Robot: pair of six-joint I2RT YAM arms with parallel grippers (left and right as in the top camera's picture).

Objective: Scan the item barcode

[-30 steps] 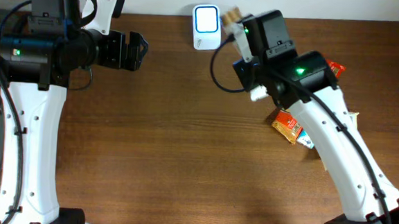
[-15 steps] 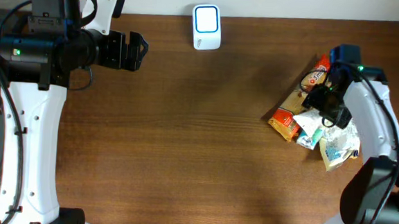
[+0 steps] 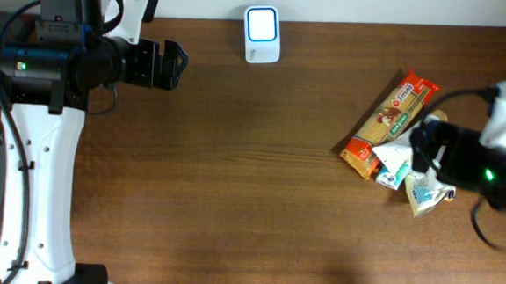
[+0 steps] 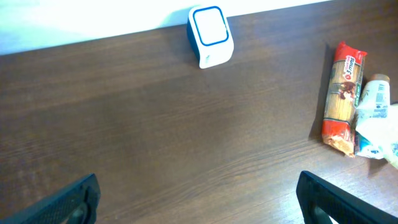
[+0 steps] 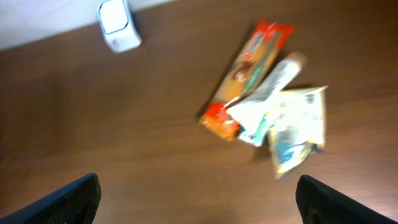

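Where the scanner [image 3: 262, 34] stands: at 12 o'clock on my overhead view, right at the far edge of the table [image 3: 232, 202], a small white box with a lit blue-rimmed face turned up.
Left claw [image 3: 177, 65]: out at 10 o'clock, fingers pointing toward 3 o'clock. On its own camera I see one dark fingertip in each lower corner, so the jaws are spread wide, and there is only bare wood between them. It grips nothing.
Right claw [image 5: 203, 202]: over at 3 o'clock, at the table's edge. The overhead shot smears this arm, but its wrist camera gives me both fingertips far apart in the lower corners. I call it wide open and empty.
Pasta packet [image 3: 390, 124]: flat on the wood at 3 o'clock, orange-red, long and narrow. It lies slanted, one end toward 1 o'clock and the other toward 7 o'clock.
Tube [image 3: 392, 168]: white with green print, lying against the packet's 7 o'clock end on its 4 o'clock side.
Pouch [image 3: 428, 192]: pale and crumpled, at 4 o'clock from the tube and touching it. The right arm's dark body covers part of it from above.
Barcode: I cannot make one out on any of the three.
Gap: the pile lies well apart from the scanner.
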